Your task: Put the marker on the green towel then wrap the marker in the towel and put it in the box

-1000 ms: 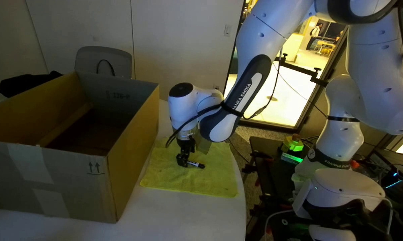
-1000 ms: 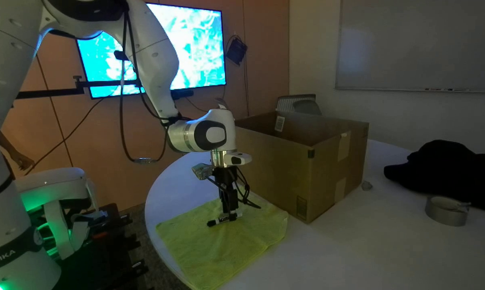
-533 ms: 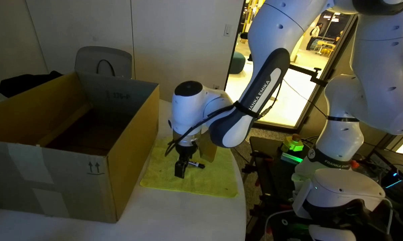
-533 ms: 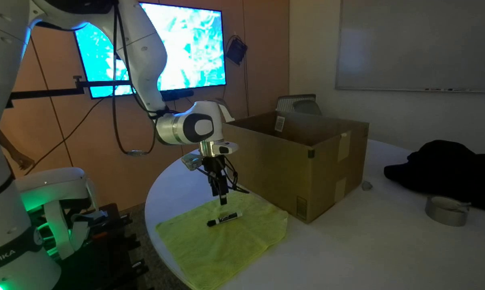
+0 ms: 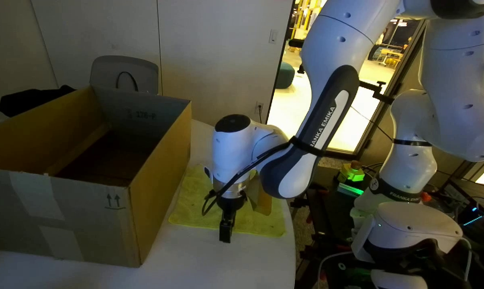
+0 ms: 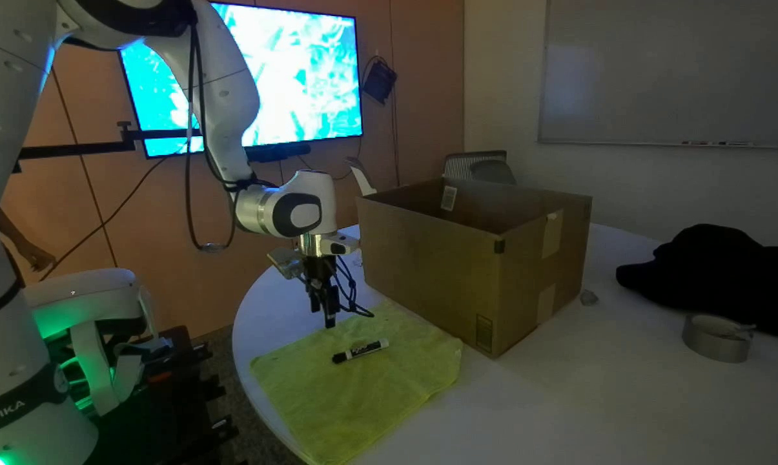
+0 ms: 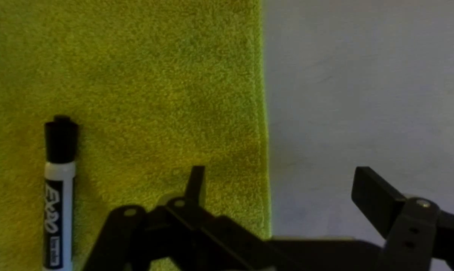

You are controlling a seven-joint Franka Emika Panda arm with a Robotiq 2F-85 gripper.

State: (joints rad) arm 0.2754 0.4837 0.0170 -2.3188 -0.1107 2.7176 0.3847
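The marker (image 6: 360, 351) is seen lying unwrapped on the green towel (image 6: 369, 403). The gripper (image 7: 281, 184) is parted wide over the towel's edge, nothing held. Start of wrapping is inferred; next, the edge should be pinched and folded over the marker before the box (image 6: 427, 252) is approached.

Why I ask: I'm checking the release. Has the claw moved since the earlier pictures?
Yes: in an exterior view, the claw has moved toward the picture's left, farther from the box, leaving the marker on the towel.
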